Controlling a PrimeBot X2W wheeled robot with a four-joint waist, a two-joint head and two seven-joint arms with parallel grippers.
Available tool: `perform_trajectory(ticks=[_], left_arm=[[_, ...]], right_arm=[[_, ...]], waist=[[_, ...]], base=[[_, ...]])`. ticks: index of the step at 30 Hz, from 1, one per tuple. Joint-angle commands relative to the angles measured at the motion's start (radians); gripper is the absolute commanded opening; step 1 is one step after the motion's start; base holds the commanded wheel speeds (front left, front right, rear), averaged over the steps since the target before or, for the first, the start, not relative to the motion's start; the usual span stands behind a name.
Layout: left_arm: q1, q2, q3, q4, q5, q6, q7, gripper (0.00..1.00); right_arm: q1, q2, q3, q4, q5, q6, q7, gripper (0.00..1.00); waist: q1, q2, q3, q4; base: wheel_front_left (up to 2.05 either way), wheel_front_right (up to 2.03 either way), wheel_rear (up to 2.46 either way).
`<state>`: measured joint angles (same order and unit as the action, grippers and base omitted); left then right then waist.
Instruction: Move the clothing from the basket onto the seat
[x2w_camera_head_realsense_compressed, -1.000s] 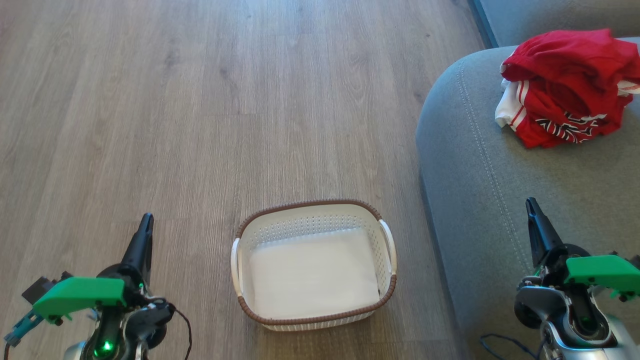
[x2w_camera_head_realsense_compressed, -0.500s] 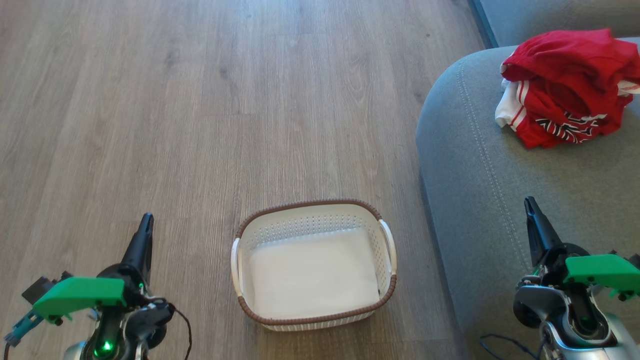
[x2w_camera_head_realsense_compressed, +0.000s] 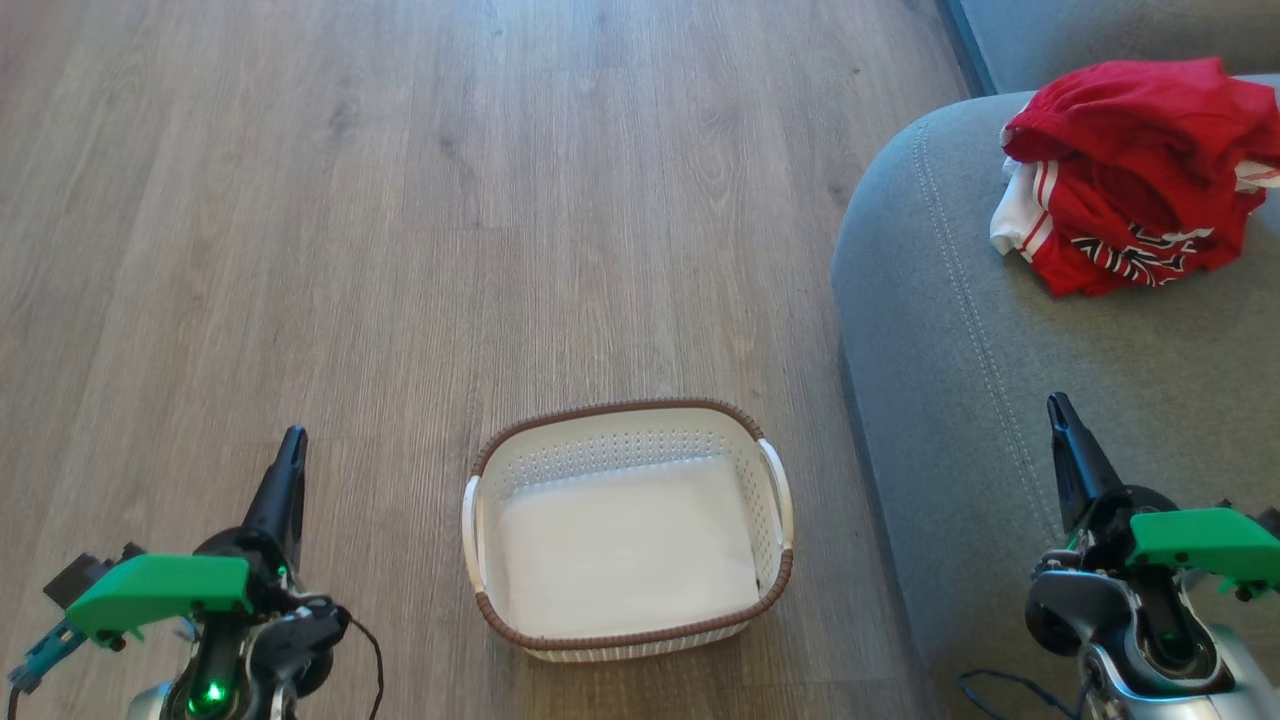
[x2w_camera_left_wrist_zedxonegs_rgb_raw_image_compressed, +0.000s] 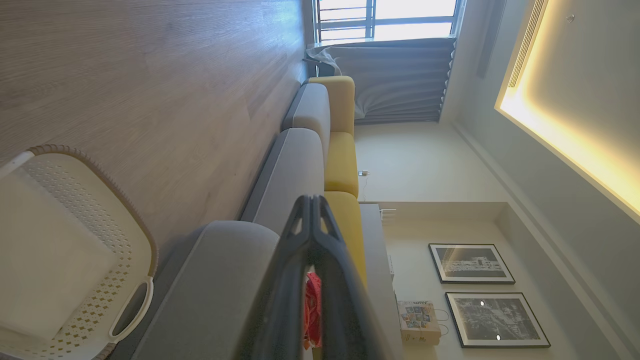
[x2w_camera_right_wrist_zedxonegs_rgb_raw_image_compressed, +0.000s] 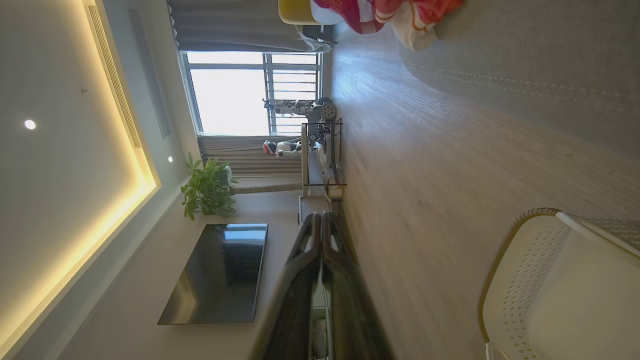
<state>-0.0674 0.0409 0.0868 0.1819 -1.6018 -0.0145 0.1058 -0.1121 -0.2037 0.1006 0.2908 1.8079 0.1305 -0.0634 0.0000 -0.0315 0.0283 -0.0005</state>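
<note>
Wood-plank floor (x2w_camera_head_realsense_compressed: 400, 200), grey sofa at right. Left gripper (x2w_camera_head_realsense_compressed: 291, 448) sits low left over the floor, fingers pressed together, holding nothing. Right gripper (x2w_camera_head_realsense_compressed: 1057, 412) is likewise closed, over the seat (x2w_camera_head_realsense_compressed: 960, 330). Basket (x2w_camera_head_realsense_compressed: 620, 408) stands between them, white bottom showing. Clothing (x2w_camera_head_realsense_compressed: 1130, 170) lies heaped on the seat. Nothing differs from a second ago.

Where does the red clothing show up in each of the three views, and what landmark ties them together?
Head view: the clothing lies upper right, piled on the grey seat.
Left wrist view: a red sliver at bottom centre, behind the left gripper.
Right wrist view: at the top edge, right of centre.
Shared landmark: the basket, bottom centre in head view, lower left in left wrist view, lower right in right wrist view.
</note>
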Motion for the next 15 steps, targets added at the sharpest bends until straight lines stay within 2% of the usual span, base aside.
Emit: perform_trajectory(ticks=[1,15], left_arm=[[-0.052,0.009,0.031,-0.036,-0.004,-0.005,0.006,0.00],[-0.051,0.009,0.031,-0.036,-0.004,-0.005,0.006,0.00]], right_arm=[[-0.036,-0.027,0.021,-0.039,0.010,0.000,-0.008,0.00],[-0.037,-0.056,0.058,-0.050,0.043,0.000,-0.038,0.00]], waist=[[0.0000,0.0000,0.000,0.000],[0.0000,0.0000,0.000,0.000]], base=[[0.00,0.00,0.00],[0.00,0.00,0.00]])
